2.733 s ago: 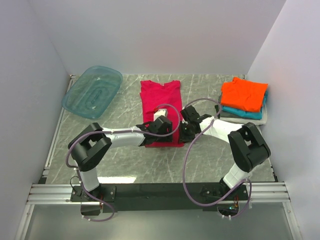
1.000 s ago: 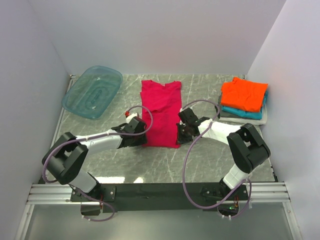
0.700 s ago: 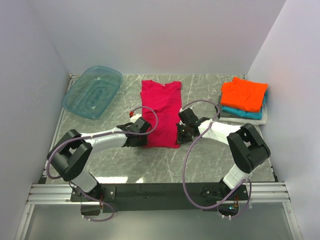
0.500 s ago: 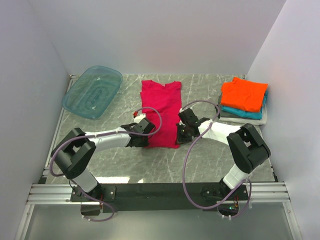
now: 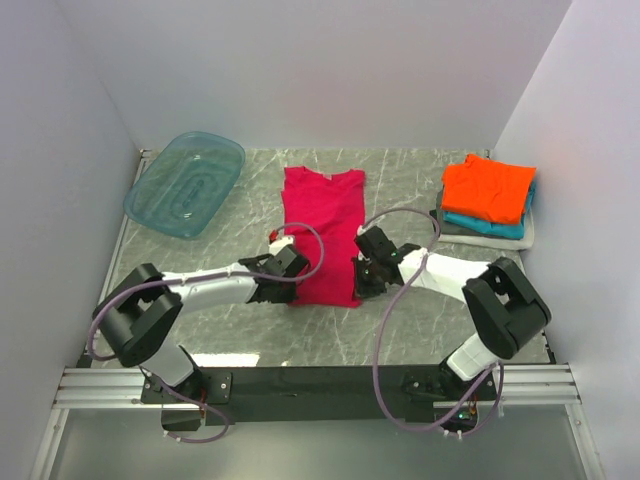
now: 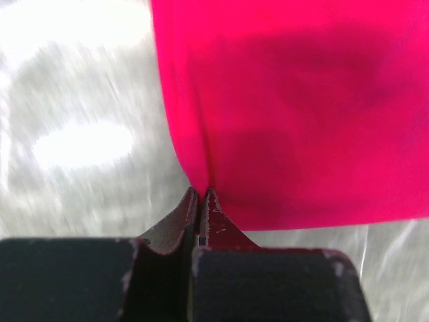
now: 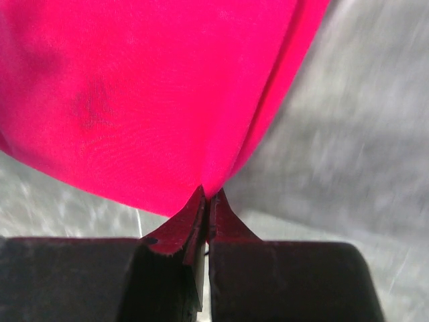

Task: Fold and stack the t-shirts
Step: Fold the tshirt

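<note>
Fingers [image 6: 179, 220] of the left gripper [image 5: 289, 290] are pinched tight on the near left hem corner of the crimson-magenta t-shirt [image 5: 322, 225], and the right gripper [image 5: 359, 285] is clamped on the near right corner. A second ago the left one still sat open beside the hem. Since then the shirt, mid-counter, has slid slightly toward the near edge, so I judge the hem-to-collar fold comes next. The orange t-shirt [image 5: 487, 188] tops the stack in the far right corner.

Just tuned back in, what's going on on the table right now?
The left claw and the right claw are each shut on a near corner of the crimson-magenta t-shirt, lying as a long strip mid-table. At far right, a folded orange t-shirt tops a teal t-shirt and a grey-white t-shirt. The teal tub sits far left.
</note>
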